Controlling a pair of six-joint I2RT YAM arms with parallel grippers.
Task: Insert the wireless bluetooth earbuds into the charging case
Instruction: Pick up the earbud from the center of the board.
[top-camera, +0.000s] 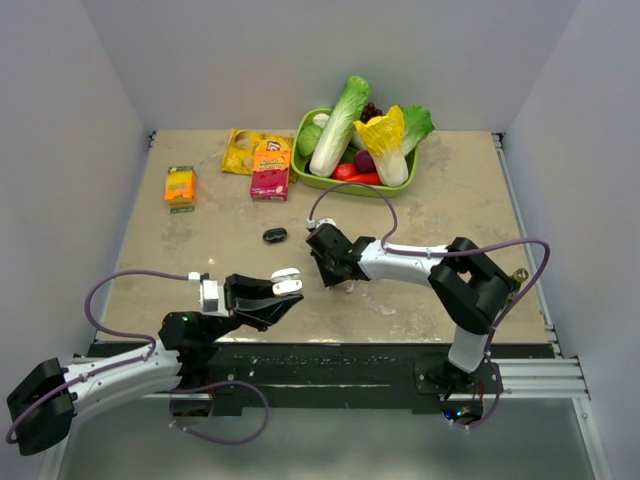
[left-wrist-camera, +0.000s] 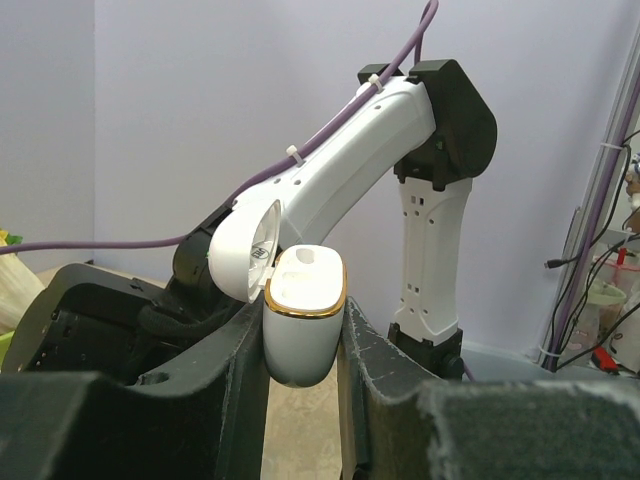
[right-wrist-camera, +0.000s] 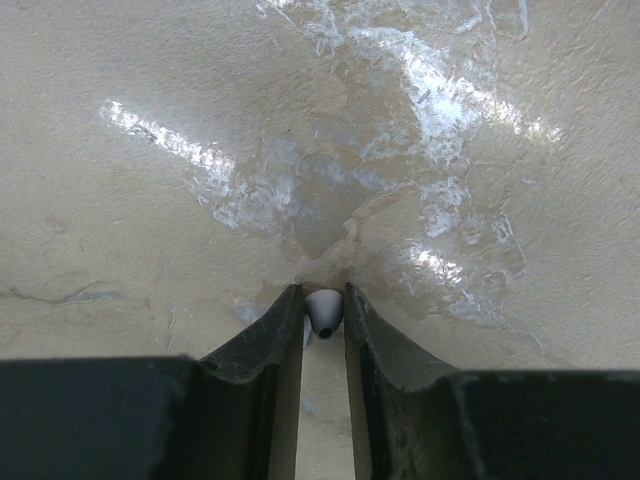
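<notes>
I hold my left gripper (top-camera: 283, 296) raised at lower left, clamping the open charging case (left-wrist-camera: 300, 345); my right gripper (right-wrist-camera: 322, 296), tipped down mid-frame, pinches one earbud (right-wrist-camera: 324, 311).

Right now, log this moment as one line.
left gripper: holds charging case, lid open | right gripper: pinching earbud on table | status: earbud not yet inserted

Both arms built alike: white moulded links between matt black joint housings. Left arm (top-camera: 120, 372), right arm (top-camera: 405, 262). A purple cable (top-camera: 98, 292) runs in loose loops along each, fastened with white zip ties (left-wrist-camera: 293, 153). Left hand (top-camera: 288, 292) and right hand (top-camera: 340, 280): black bodies, each with two dark fingers (right-wrist-camera: 265, 375), grainy surface, tapering to thin tips. Bases bolted to a black rail (top-camera: 330, 365).
</notes>
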